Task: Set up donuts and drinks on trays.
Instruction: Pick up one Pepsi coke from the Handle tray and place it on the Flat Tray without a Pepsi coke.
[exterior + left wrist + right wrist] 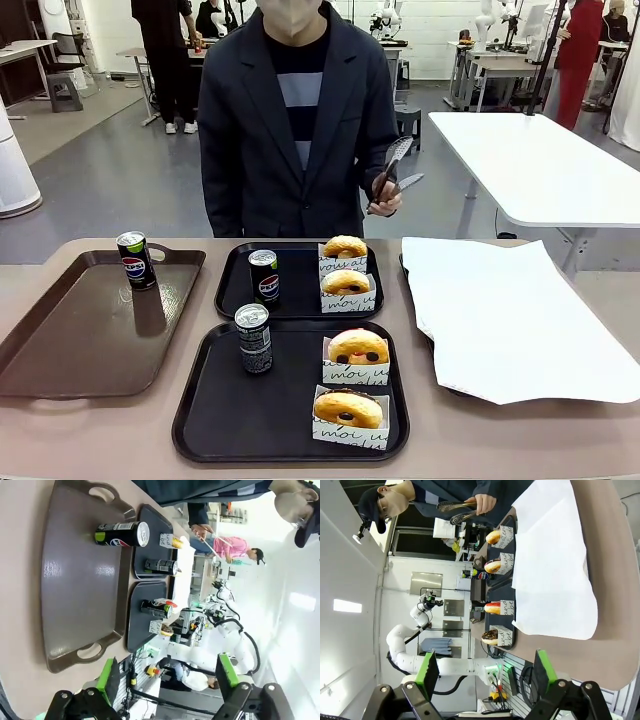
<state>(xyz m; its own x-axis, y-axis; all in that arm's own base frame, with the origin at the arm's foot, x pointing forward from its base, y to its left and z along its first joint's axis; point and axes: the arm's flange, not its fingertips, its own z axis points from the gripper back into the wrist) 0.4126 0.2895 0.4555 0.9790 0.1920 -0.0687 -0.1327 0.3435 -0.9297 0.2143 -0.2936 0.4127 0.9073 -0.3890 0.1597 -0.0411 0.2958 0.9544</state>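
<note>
Two black square plastic trays are set one behind the other beside a long brown handled tray (95, 320). On the near tray (230, 410) a grey patterned can (253, 339) and two sleeved donuts (357, 348) are placed. The far tray (235, 290) bears a black Pepsi can (264, 276) and two donuts (346, 282). Another Pepsi can (135, 260) stands on the brown tray. Metal tongs (392, 172) are held in a person's hand (385, 198) beyond the far tray.

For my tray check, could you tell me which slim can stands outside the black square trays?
The black Pepsi can on the long brown handled tray.
</note>
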